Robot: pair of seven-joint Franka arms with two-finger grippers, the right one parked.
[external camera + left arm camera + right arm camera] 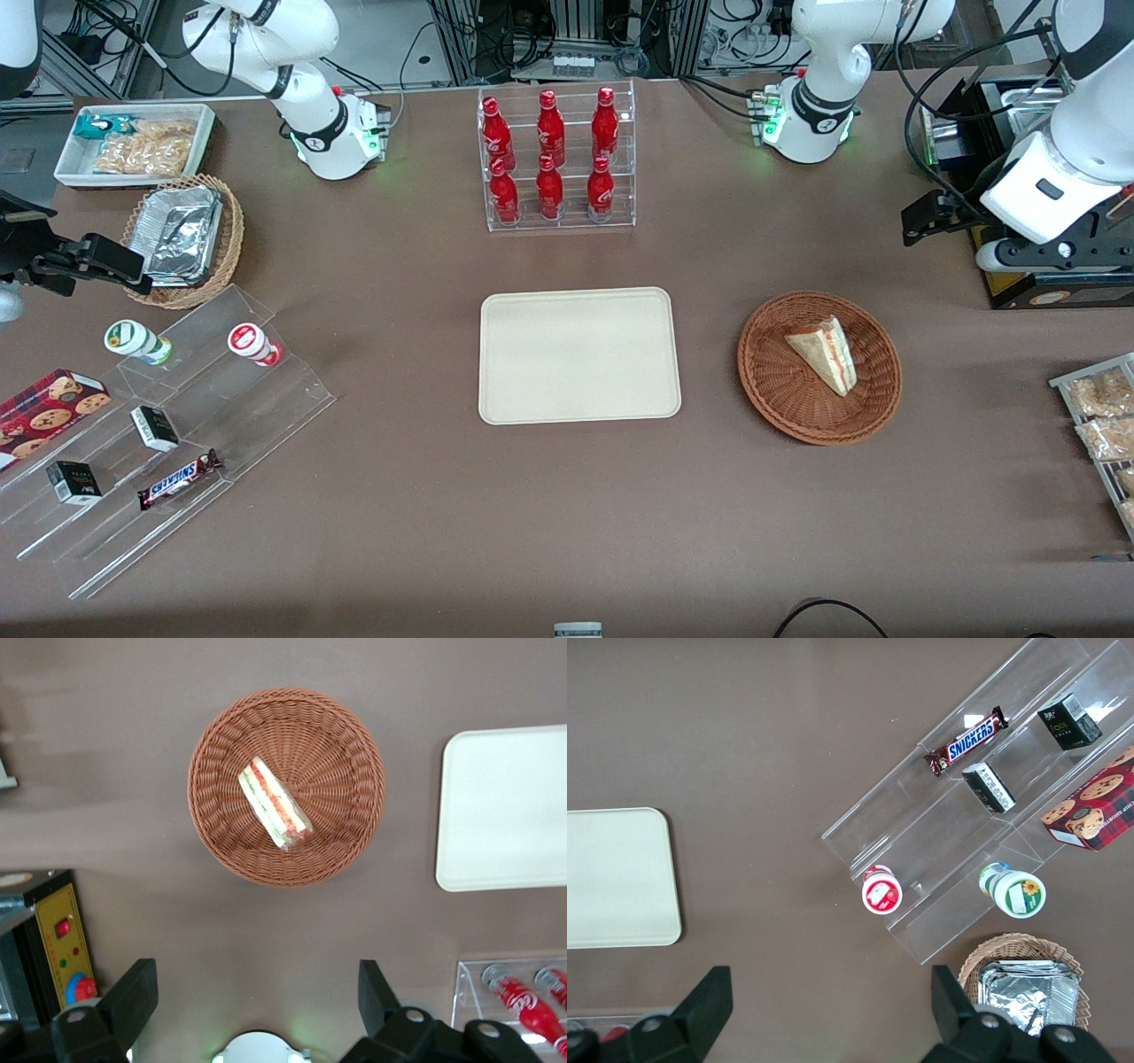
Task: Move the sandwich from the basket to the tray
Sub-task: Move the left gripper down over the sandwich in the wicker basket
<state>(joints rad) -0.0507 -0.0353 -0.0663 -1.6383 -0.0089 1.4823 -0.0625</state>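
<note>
The sandwich is a pale bread wedge with red and green filling along the cut edge, lying in the basket. The tray beside the basket sits bare. The gripper hangs high above the basket, fingers wide open.

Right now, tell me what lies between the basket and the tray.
Nothing: bare brown tabletop separates the basket from the tray in the front view. The claw hangs open, high above the table.
</note>
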